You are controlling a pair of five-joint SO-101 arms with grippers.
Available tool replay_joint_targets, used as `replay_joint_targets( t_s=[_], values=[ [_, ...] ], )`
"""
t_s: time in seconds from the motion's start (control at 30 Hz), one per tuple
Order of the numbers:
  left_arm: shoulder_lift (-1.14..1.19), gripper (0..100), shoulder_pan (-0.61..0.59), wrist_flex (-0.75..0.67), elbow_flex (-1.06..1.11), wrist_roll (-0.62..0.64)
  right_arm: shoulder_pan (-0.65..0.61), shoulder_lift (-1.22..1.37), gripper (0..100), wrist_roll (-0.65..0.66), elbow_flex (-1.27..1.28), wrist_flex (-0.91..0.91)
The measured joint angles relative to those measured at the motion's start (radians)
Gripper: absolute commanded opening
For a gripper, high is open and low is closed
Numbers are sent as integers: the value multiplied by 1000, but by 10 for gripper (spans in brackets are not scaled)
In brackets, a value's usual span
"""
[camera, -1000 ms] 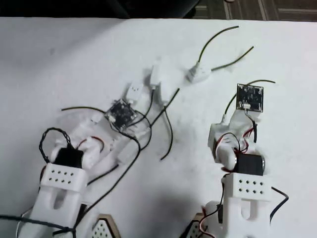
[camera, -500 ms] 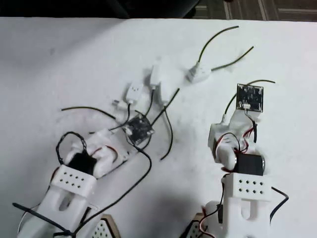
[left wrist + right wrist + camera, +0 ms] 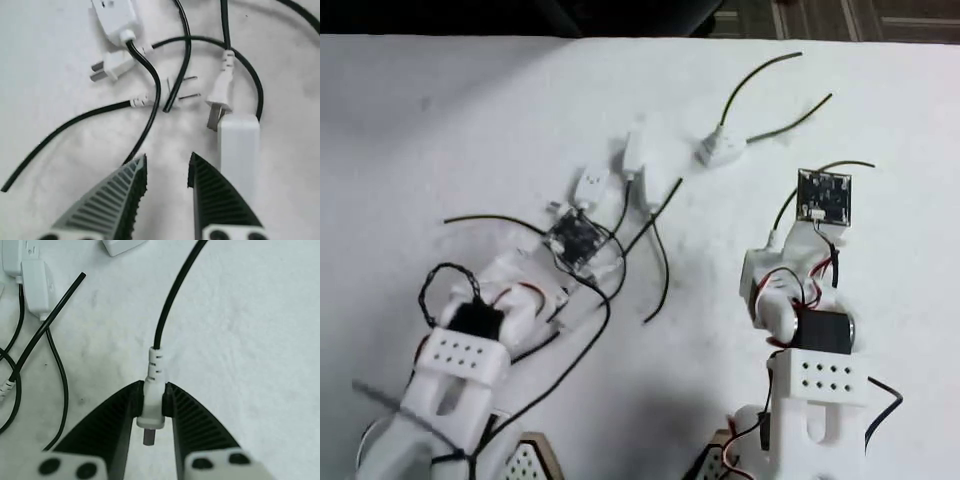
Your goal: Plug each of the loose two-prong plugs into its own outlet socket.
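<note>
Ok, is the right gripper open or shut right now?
Shut: the right gripper clamps a white plug, its black cord trailing away across the table.

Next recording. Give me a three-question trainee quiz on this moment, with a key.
1. True or false: the right gripper is shut on a white plug with a black cord.
2. The left gripper is: A) open and holding nothing; B) shut on a plug; C) shut on a cord.
3. Short answer: in the left wrist view, is the plug at the white socket block fully seated?
Key: 1 true; 2 A; 3 no, prong metal shows between them.
</note>
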Motion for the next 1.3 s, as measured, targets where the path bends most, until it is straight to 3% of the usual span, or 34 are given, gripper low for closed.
replay_joint_targets(
  t_s=[0.27, 0.7, 0.87, 1.07, 1.3],
  values=[
    [264, 146, 29, 20, -109, 0, 2, 0, 17, 0, 0, 0],
    [74, 151, 253, 249, -110, 25, -2, 0, 17, 0, 0, 0],
    [15, 248, 221, 290, -114, 28, -2, 0, 17, 0, 0, 0],
    [14, 255, 198, 390, -192, -83, -2, 0, 17, 0, 0, 0],
    [103, 252, 193, 397, -230, -164, -2, 0, 17, 0, 0, 0]
  ],
)
